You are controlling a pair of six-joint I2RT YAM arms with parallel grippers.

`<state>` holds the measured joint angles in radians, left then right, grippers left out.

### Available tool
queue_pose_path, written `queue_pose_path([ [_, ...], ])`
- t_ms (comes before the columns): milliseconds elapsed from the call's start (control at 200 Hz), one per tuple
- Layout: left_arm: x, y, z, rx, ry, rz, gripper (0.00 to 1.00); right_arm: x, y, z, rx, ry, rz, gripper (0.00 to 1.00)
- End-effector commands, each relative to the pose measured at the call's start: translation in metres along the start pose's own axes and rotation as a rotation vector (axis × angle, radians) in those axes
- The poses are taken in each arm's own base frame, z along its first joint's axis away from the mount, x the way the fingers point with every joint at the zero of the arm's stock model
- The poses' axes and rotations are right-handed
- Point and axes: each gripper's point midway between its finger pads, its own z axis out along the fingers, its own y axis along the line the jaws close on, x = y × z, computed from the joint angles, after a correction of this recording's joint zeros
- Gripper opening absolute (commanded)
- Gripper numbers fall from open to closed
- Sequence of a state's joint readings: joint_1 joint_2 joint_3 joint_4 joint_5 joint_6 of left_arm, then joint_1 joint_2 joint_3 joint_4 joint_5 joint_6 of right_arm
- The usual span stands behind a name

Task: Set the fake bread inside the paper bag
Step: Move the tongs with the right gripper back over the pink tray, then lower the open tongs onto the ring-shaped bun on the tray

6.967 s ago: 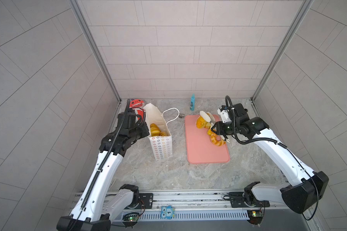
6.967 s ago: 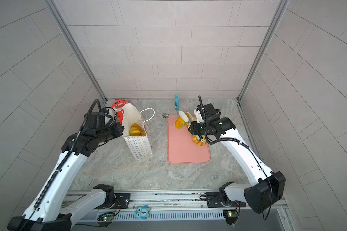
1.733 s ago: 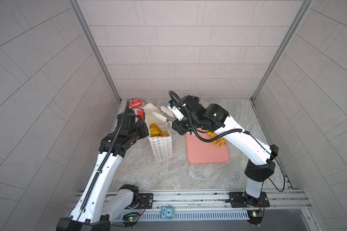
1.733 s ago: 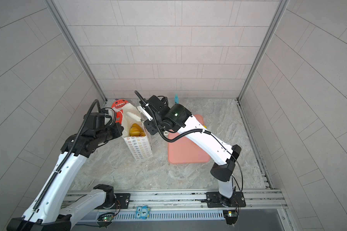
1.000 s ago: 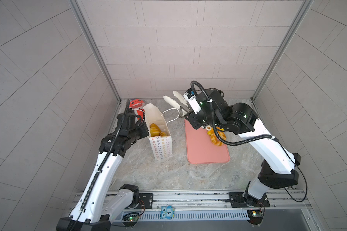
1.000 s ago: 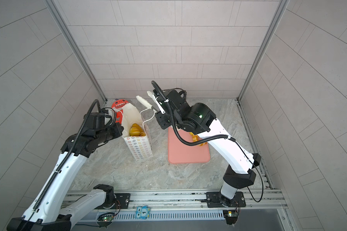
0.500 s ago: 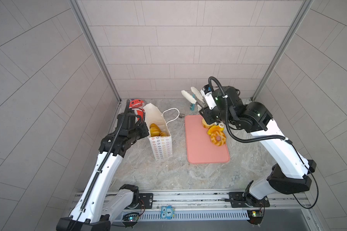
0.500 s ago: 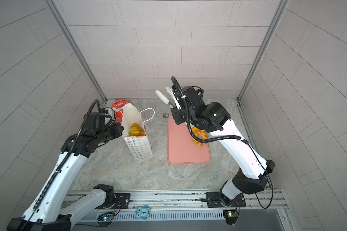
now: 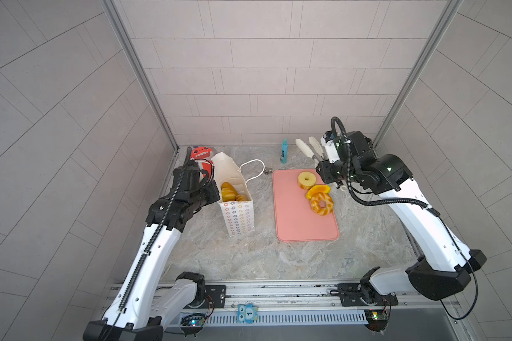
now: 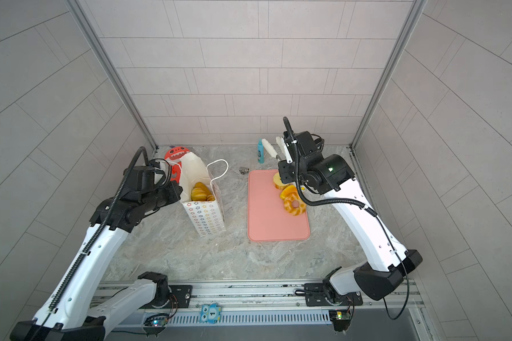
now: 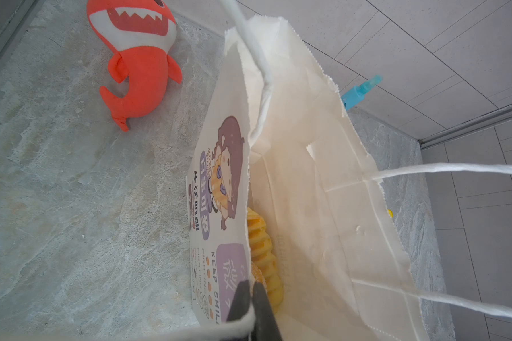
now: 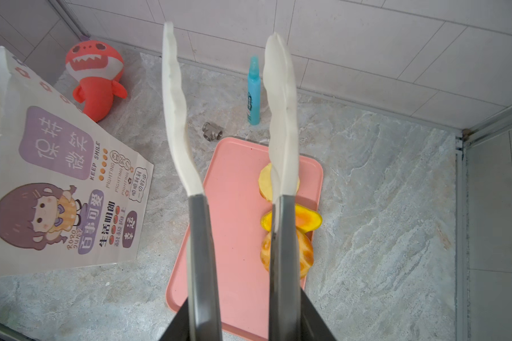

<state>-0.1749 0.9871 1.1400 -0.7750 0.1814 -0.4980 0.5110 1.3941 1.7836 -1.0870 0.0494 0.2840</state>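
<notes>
Here, top views: the white paper bag (image 9: 237, 203) stands on the floor with yellow bread (image 9: 229, 191) inside. Three food pieces (image 10: 293, 203) lie on the pink tray (image 10: 266, 218).
Left wrist: the left gripper (image 11: 250, 290) is pressed together on the bag's edge.
Right wrist: the right gripper (image 12: 225, 38) is spread apart and holds nothing, up above the tray.

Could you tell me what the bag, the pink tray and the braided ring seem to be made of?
Paper bag: thin matte white paper, shown by its serrated rim and creases. Pink tray: probably smooth plastic or silicone, with an even colour and rounded moulded rim. Braided ring: likely soft foam or plastic, with a slightly glossy painted crust.
</notes>
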Motion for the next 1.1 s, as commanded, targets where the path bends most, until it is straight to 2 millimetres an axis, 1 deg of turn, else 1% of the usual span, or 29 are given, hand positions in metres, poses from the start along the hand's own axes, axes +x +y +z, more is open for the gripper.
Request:
queue_pose_path([
  [0,0.003,0.003,0.000,-0.006,0.008,0.000,0.06,-0.004,-0.003,-0.007,-0.026,-0.046,0.037,0.43],
  [185,0.003,0.003,0.001,-0.007,0.011,-0.001,0.06,0.013,-0.014,0.005,-0.011,0.002,0.060,0.43],
  [375,0.003,0.003,0.002,-0.006,0.012,-0.001,0.06,0.035,-0.018,0.016,0.003,0.055,0.059,0.43],
  [590,0.003,0.003,0.003,-0.006,0.012,-0.001,0.06,0.077,-0.022,0.030,0.016,0.168,0.046,0.41],
  [871,0.002,0.001,0.006,0.002,0.010,-0.001,0.06,0.130,-0.031,0.038,0.058,0.310,0.021,0.41],
  [976,0.002,0.001,0.006,0.005,0.012,-0.001,0.06,0.146,-0.036,0.040,0.079,0.351,0.016,0.41],
  [1096,0.002,0.000,0.006,0.008,0.011,0.000,0.06,0.159,-0.039,0.041,0.098,0.385,0.006,0.41],
])
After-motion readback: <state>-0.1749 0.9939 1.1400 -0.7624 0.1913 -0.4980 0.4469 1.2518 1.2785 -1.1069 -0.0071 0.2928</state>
